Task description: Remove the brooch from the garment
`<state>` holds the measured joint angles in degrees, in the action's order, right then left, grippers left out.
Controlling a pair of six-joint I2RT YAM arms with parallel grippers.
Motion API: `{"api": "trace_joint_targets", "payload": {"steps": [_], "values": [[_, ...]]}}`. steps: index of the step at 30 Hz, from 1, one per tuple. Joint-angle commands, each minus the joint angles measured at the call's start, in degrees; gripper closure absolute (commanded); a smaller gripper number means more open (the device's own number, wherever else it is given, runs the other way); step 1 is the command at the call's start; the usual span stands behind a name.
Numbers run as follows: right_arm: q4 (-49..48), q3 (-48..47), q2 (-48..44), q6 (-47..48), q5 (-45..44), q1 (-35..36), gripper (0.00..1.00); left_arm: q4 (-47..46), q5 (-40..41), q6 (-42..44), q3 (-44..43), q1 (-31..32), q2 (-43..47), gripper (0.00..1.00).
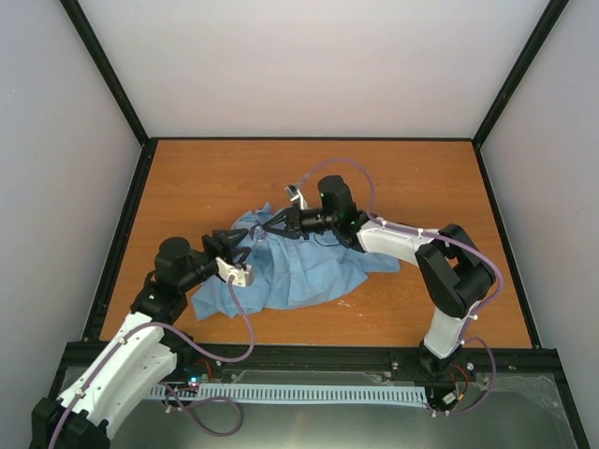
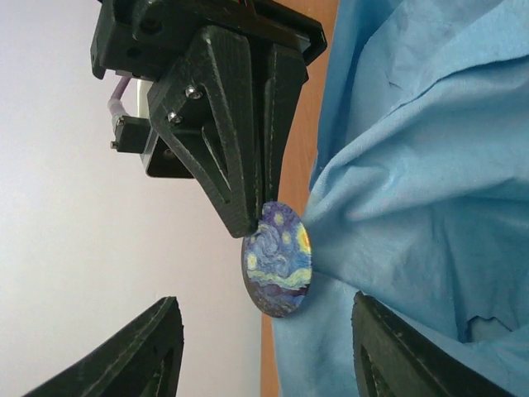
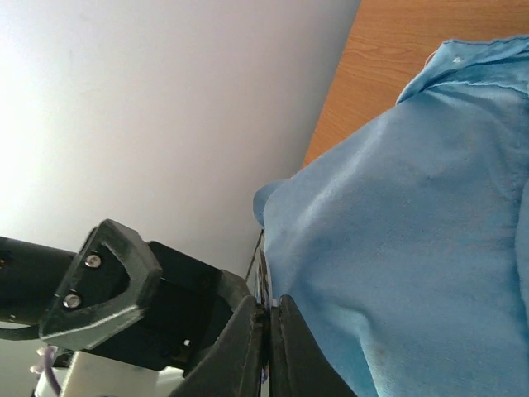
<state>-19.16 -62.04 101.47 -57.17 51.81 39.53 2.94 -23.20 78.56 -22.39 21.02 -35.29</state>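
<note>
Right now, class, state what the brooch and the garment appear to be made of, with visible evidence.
The brooch: probably a hard disc, metal or plastic unclear; crisp round edge, printed swirling picture. The garment: thin matte cloth; soft folds and creases.

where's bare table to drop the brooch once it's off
Bare table: the far strip between the shirt and the back wall, both far corners, and the near-right patch between the shirt's hem and the right arm. Crowded: mid-table, where the left gripper and right gripper meet at the brooch.
</note>
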Motion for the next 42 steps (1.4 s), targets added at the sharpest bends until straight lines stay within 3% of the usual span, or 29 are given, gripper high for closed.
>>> {"api": "trace_joint_targets", "payload": {"steps": [1, 5, 12, 23, 27, 32, 37, 42], "values": [[-8.89, 2.15, -2.23, -6.61, -1.16, 0.7, 0.97, -7.38, 0.17, 4.05, 1.87, 0.42, 0.02, 0.44], [-9.38, 2.24, -2.44, -7.46, -2.0, 1.26, 0.98, -10.72, 0.27, 5.46, 3.74, 0.47, 0.02, 0.47], [-12.88, 2.89, -2.39, -10.24, -2.49, 2.02, 0.97, -16.92, 0.06, 7.31, 7.25, 0.69, 0.98, 0.61], [-11.47, 3.0, -3.56, -8.72, -2.43, 2.84, 0.97, -27.46, 0.62, 3.69, 8.88, 0.78, 0.36, 0.89], [-9.65, 2.13, -4.84, -6.78, -2.46, 2.46, 0.93, -18.23, 0.15, -5.19, 2.41, 0.78, 0.13, 0.99], [-7.59, 1.83, -6.66, -4.67, -1.46, 0.5, 0.74, -4.43, -1.82, -20.34, -6.8, 0.78, -1.83, 0.99], [-7.25, 4.79, -10.78, 0.18, -1.15, -2.52, 0.57, 15.81, -6.68, -40.81, -19.91, 0.78, -10.76, 0.99], [-4.91, 9.45, -18.66, 14.65, -2.9, -3.84, 0.5, 25.4, -17.59, -54.26, -28.92, 0.76, -16.32, 0.99]]}}
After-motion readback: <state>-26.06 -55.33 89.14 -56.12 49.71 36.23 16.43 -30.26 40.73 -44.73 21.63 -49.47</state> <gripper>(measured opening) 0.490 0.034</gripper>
